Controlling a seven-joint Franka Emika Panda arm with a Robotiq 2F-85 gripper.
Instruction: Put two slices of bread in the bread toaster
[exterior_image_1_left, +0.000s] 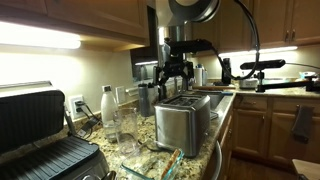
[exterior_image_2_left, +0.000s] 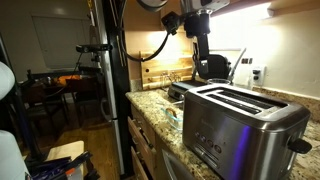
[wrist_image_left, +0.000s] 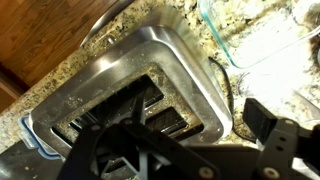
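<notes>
The shiny steel bread toaster (exterior_image_1_left: 182, 122) stands on the granite counter and fills the foreground in an exterior view (exterior_image_2_left: 240, 128). The wrist view looks straight down on its top and two dark slots (wrist_image_left: 130, 95). My gripper (exterior_image_1_left: 172, 76) hangs a little above the toaster, and it also shows behind the toaster in an exterior view (exterior_image_2_left: 204, 58). In the wrist view its fingers (wrist_image_left: 175, 125) are spread wide with nothing between them. A slice of bread shows in the glass dish in the exterior views, and I cannot tell whether anything is inside the slots.
A large black ribbed contact grill (exterior_image_1_left: 40, 135) stands to one side. Bottles and glasses (exterior_image_1_left: 112, 115) stand by the wall. A clear glass dish (wrist_image_left: 250, 35) lies beside the toaster, and a clear lid with a blue seal lies at one end of it. The counter edge (exterior_image_2_left: 150, 125) drops to cabinets.
</notes>
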